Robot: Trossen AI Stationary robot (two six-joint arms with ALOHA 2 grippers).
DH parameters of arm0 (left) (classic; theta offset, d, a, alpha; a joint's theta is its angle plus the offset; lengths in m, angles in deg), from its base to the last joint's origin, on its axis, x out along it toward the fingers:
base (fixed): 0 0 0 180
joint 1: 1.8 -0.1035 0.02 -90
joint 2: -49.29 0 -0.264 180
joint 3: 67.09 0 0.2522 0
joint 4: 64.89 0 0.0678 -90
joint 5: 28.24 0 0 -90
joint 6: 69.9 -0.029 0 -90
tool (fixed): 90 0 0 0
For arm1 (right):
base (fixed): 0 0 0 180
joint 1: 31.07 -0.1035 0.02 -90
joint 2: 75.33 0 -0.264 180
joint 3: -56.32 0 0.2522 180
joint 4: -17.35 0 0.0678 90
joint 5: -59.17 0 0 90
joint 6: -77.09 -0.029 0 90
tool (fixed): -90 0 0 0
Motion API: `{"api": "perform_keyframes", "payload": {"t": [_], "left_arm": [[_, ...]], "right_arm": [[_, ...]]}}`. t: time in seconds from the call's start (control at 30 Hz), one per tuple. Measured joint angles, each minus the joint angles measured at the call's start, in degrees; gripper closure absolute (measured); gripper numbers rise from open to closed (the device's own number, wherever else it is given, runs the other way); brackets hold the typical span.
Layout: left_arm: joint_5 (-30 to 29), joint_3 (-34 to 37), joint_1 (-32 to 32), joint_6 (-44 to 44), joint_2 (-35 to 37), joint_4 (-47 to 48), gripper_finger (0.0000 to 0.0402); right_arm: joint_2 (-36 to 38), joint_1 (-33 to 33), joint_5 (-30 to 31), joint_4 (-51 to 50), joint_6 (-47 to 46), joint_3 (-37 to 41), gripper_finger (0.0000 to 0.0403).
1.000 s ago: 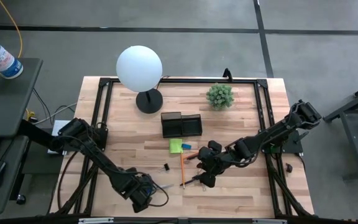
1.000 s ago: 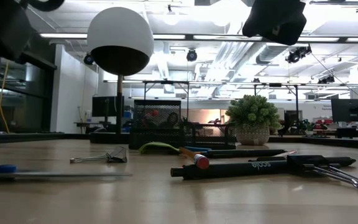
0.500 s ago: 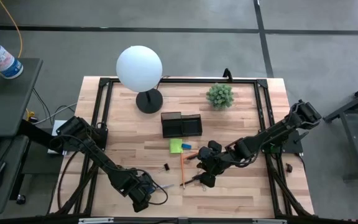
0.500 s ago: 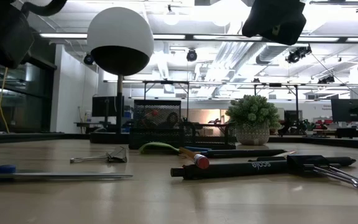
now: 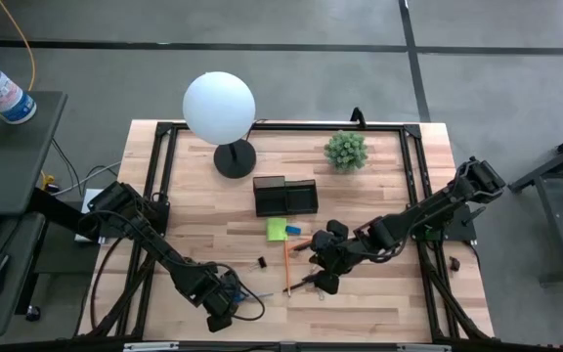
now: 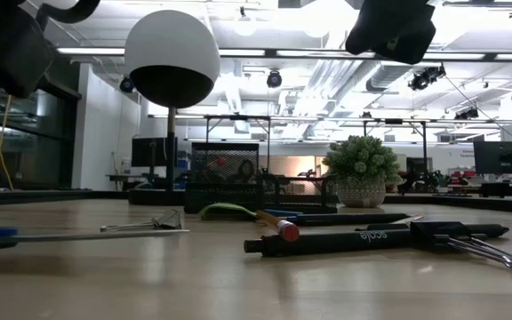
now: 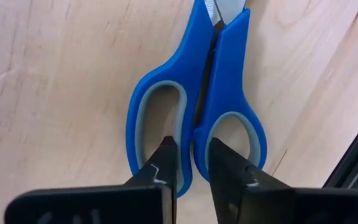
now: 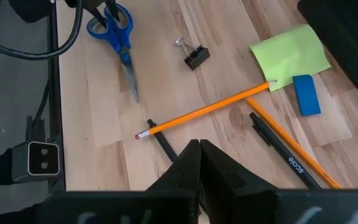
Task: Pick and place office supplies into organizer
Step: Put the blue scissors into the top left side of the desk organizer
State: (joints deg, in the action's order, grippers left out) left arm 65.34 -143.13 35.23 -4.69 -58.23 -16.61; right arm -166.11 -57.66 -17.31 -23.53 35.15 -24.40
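Left wrist view: left end effector [image 7: 191,163] pinching scissors [image 7: 194,93] between handle loops, blades cut off.

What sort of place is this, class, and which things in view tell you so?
Probably a robotics lab in an open-plan office. A wooden table in a black frame carries two robot arms; the left claw grips blue scissors. Behind the white globe lamp, the low view shows exposed ceiling ducts and monitors.

Open-plan lab, exposed ceiling ducts [image 6: 265,84], distant monitors [image 6: 500,157], framed wooden workbench [image 5: 223,220]
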Motion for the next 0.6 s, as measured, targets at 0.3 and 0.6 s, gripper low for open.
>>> {"api": "perform_keyframes", "payload": {"t": [0.3,0.6], "left_arm": [[-0.2,-1.8,0.1,0.0,0.3,1.3,0.0366],[1.0,-4.3,0.3,-0.3,0.0,3.5,0.0366]], "right_arm": [[0.0,1.2,-5.2,0.8,-0.2,-0.1,0.0402],[1.9,0.9,-6.0,-1.4,-0.4,-0.1,0.0402]]}}
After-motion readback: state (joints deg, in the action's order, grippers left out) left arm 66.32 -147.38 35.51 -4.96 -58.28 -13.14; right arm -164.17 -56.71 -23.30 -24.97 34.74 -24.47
